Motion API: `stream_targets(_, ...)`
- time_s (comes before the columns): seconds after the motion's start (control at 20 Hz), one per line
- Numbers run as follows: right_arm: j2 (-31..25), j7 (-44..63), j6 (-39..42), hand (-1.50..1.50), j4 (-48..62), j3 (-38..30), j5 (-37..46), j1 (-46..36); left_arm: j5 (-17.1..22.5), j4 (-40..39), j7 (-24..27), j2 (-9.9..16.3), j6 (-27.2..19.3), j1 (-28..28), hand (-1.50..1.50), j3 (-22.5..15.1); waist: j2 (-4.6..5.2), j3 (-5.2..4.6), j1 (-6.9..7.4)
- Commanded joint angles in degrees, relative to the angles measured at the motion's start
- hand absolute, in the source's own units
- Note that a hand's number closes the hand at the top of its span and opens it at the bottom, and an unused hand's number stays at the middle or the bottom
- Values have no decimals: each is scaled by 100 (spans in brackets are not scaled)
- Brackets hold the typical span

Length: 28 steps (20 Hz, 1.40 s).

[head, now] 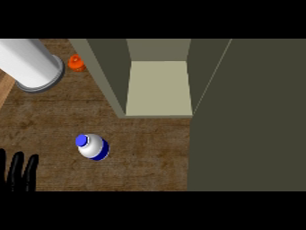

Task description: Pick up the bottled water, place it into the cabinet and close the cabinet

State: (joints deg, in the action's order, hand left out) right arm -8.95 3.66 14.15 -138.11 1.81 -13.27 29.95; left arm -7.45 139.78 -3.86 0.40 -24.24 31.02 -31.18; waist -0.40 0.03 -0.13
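1. A white plastic water bottle with a blue cap and a blue band [92, 146] stood upright on the brown wood-grain counter [62, 117], seen almost straight from above, so that its cap faced the view.
2. The bottle sat in the lower left part of the counter, apart from every other object and in front of the cabinet's opening, somewhat to its left.
3. The olive-green cabinet [261, 112] filled the right side and the upper middle of the view; its interior showed as a pale cream shelf floor [159, 87] between darker side walls, and nothing lay on that shelf.
4. Whether the wide dark green surface on the right was the cabinet's open door or its side could not be told.
5. The robot's left black hand [10, 173] showed at the lower left edge with its fingers straight and pointing upward, released and holding nothing, resting beside and well apart from the bottle.
6. The right hand did not appear anywhere in the view.
7. A large white cylinder with a grey rim [26, 63] lay across the upper left corner.
8. A small orange object [76, 63] stood just beside the cylinder, near the cabinet's left wall.
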Motion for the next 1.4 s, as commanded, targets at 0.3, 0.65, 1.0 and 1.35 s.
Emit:
stream_targets(0.3, 77, 162, 249, -150, -1099, -9, -486, 851, -234, 266, 333, 351, -306, 469, -150, -391, 15, -4, -29)
stream_targets(0.65, 52, -230, 506, -150, -947, -248, -576, 1123, 585, -339, 1035, 538, -218, 643, -150, 148, 17, -11, -1)
stream_targets(1.0, 178, -865, 957, -150, -1134, -22, -322, 2039, 920, -1066, 792, 253, -360, 19, -150, 795, 17, -8, -116)
stream_targets(1.35, 20, -873, 939, -150, -1118, -466, -646, 2055, 1919, -2618, 1837, 240, 333, -187, -150, 1641, 26, -17, -63)
